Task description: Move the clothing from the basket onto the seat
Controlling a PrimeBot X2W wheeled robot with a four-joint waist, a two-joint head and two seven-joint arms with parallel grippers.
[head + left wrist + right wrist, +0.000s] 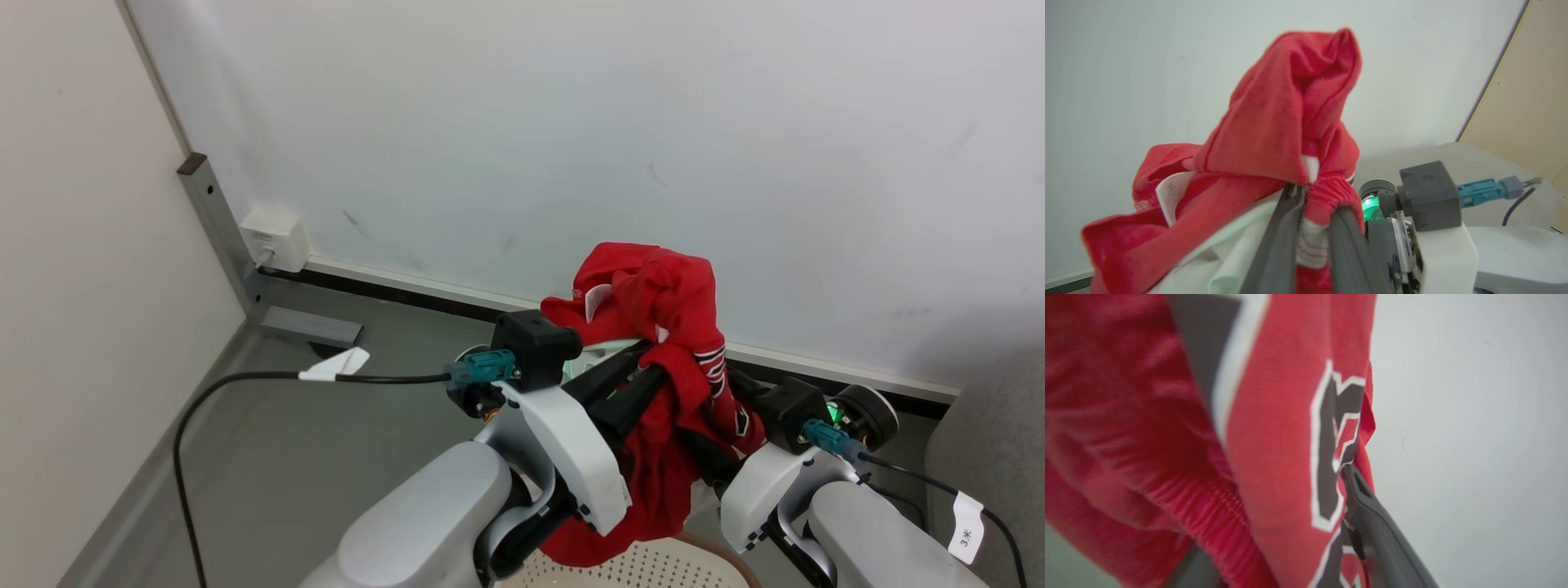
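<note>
Clothing [669,302] hangs pinched in left gripper [1311,198], right gripper [1282,490] spread, before white wall [571,122], grey floor [326,441].

Ahead: wall [571,122] closes the way.
Left: open floor [286,465], crossed by black cable [400,378].
Right: seat [1004,425] corner stands near.
Middle: clothing [669,302] hangs over basket [637,572].

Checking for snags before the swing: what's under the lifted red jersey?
Under the jersey sits the white basket, brown rim showing. The cloth hides most of it, so other contents cannot be seen.
</note>
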